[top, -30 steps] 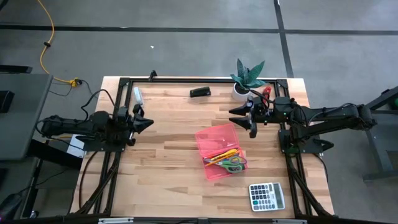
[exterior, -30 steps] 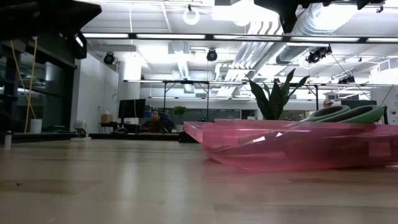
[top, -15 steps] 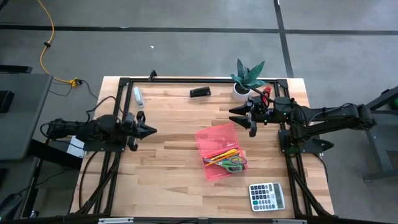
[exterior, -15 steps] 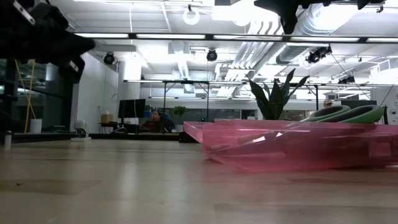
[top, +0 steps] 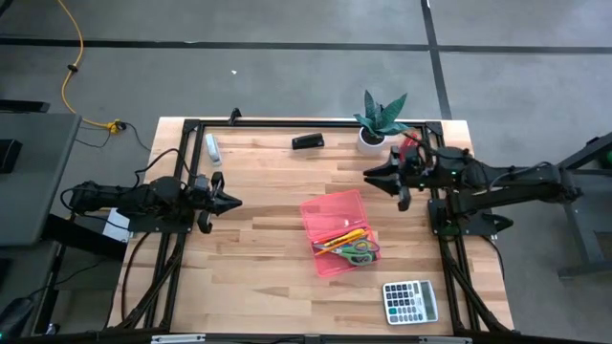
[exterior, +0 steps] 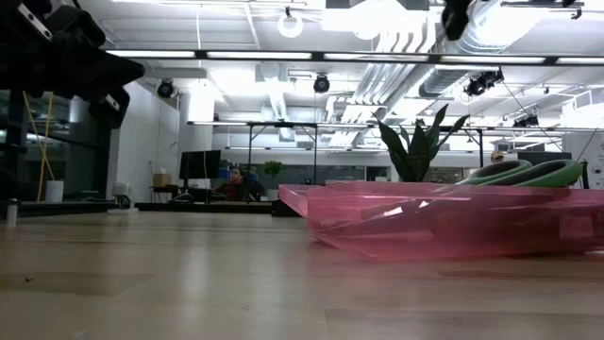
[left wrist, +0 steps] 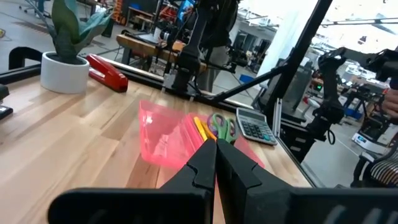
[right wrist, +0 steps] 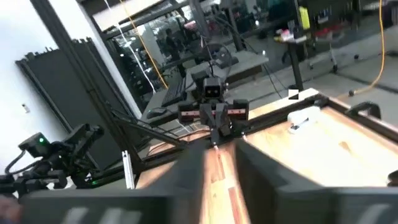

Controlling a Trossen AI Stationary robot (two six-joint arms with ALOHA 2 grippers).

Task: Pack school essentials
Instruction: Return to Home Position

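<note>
The school essentials lie in a translucent pink tray (top: 337,229) at the table's middle: green-handled scissors (top: 360,251), purple-handled scissors (top: 337,247) and yellow and orange pencils (top: 342,237). They also show in the left wrist view, the tray (left wrist: 163,133) with pencils (left wrist: 199,127) and scissors (left wrist: 221,124). My left gripper (top: 233,201) (left wrist: 216,154) hangs shut and level over the table's left side, pointing at the tray. My right gripper (top: 371,175) (right wrist: 219,163) is level above the table, right of and beyond the tray. It is open, with nothing between its fingers.
A calculator (top: 410,301) lies at the near right. A potted plant (top: 381,119) and a red stapler (top: 409,145) stand at the far right. A black stapler (top: 307,141) and a small white thing (top: 211,146) lie near the far edge. Bare wood spreads left of the tray.
My left gripper has sunk a little and tipped level, still shut. My right gripper has drawn back toward the table's right edge, away from the tray. The tray and its contents have not moved.
</note>
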